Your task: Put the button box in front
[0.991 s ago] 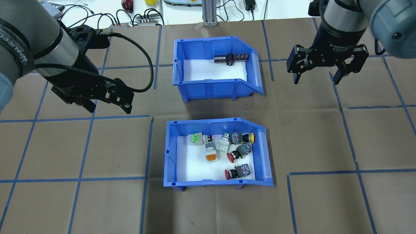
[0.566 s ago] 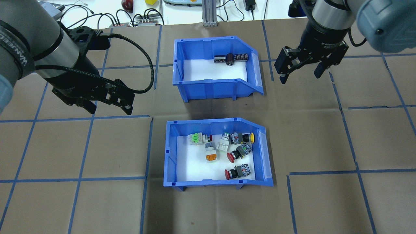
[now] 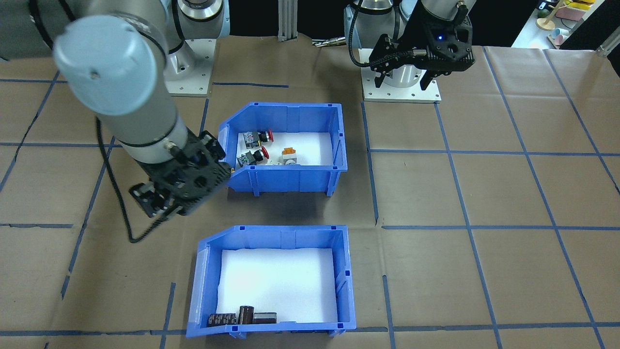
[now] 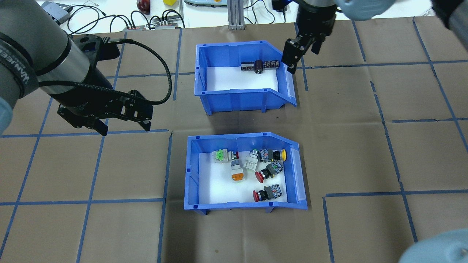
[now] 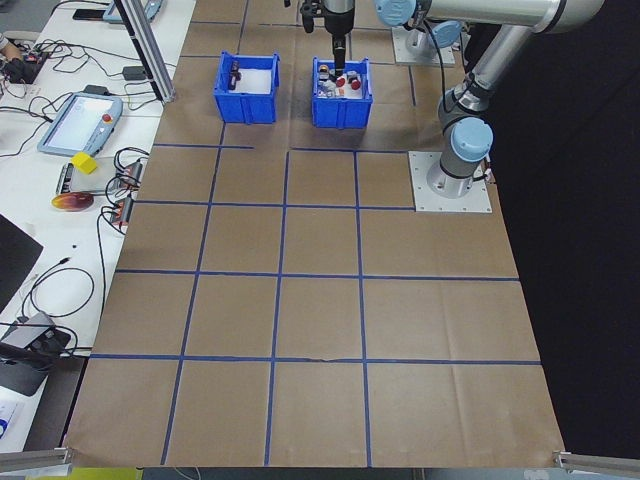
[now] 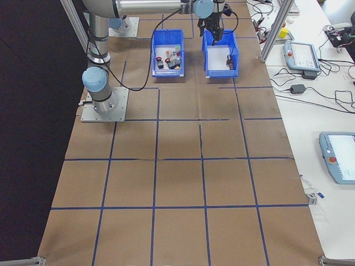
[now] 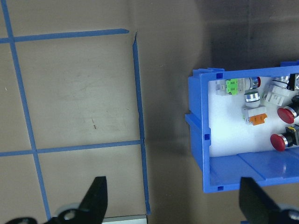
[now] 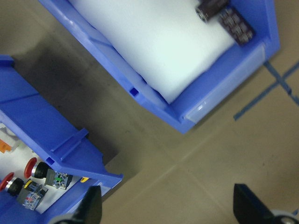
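Note:
The button box (image 4: 193, 171) is the blue bin nearer the robot, with red, yellow, orange and green push-buttons on white foam; it also shows in the front view (image 3: 290, 172) and both wrist views (image 7: 198, 135) (image 8: 51, 135). My left gripper (image 4: 122, 126) hangs open above bare paper to the box's left, apart from it; its fingers (image 7: 96, 205) frame the lower edge of the left wrist view. My right gripper (image 4: 300, 54) is open and high up, off the sloped ends of both bins, holding nothing. In the front view it (image 3: 169, 196) hangs beside the box's sloped end.
A matching blue bin (image 4: 237, 96) with a few black cylindrical parts (image 4: 259, 66) stands farther from the robot, directly behind the button box. Brown paper with blue tape lines covers the table. Cables and devices (image 4: 153, 22) lie past the far edge.
My right arm has swung left in the overhead view, from open table to the far bin's sloped end, and the gripper has turned. My left gripper has turned slightly. Both stay open.

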You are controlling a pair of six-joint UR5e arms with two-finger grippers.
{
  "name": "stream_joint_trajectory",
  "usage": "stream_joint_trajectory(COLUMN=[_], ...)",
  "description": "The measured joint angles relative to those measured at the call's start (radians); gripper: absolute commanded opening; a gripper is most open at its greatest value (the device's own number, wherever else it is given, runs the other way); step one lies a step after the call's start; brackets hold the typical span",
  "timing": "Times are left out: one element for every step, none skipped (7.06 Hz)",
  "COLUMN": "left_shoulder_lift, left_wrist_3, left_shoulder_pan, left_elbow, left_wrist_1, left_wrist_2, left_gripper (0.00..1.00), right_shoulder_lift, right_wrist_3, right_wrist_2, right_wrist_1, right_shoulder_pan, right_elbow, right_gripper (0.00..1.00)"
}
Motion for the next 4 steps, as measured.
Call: stream_joint_trajectory(left_shoulder_lift=[0.034,0.07,0.093,0.104], left_wrist_3=[-0.081,-0.205,-0.356,-0.562], left_shoulder_pan=[-0.003,-0.015,-0.046,-0.101], left_elbow=[-0.053,-0.117,-0.171,-0.223], left_wrist_1=[0.004,0.027,0.067,0.123], left_wrist_2=[-0.008,-0.035,-0.066,-0.081], left_gripper=[0.99,0.99,0.99,0.98], right_shoulder_lift=[0.075,0.14,0.188,0.218], right_wrist_3=[-0.076,-0.145,-0.193,-0.234], right_wrist_2=[-0.046,-0.093,-0.114,-0.107], right_wrist_1=[-0.011,-0.018,-0.022,-0.024], right_shoulder_pan=[0.067,0.129,0.174,0.207], right_elbow=[-0.079,-0.15,-0.197,-0.219], right_gripper=[1.0,1.0,1.0,0.99])
